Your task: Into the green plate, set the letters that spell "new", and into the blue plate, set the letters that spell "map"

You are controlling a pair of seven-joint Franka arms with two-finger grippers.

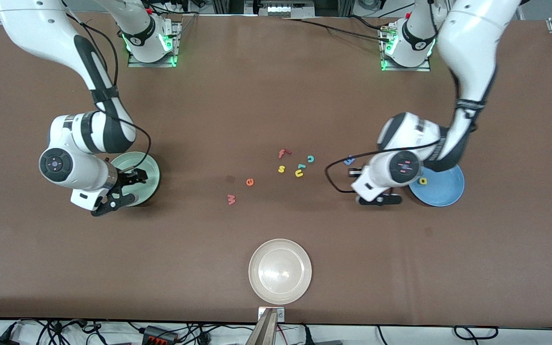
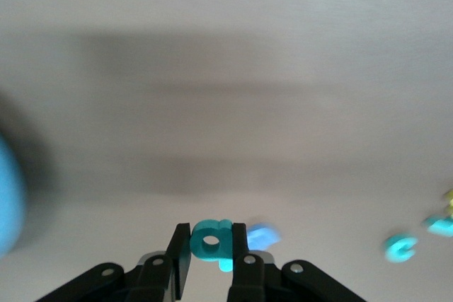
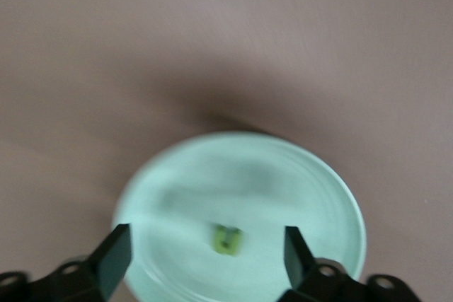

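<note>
Loose letters [image 1: 281, 168] read f, c, s, u — e, w.

The right arm bends down from its base, its end effector [image 1: 121, 190] hanging over the green plate [image 1: 149, 184] with fingers spread wide. The left arm reaches down near the blue plate [image 1: 443, 189]; its end effector [image 2: 211, 245] pinches the "p" [image 2: 212, 240].

Robotics laboratory. Two white arms bolted on metal base plates [image 1: 152, 61] at the brown table's [image 1: 276, 96] 12 o'clock edge; aluminium framing [image 1: 281, 7] above; loose cables [image 1: 65, 330] along the 6 o'clock edge
</note>
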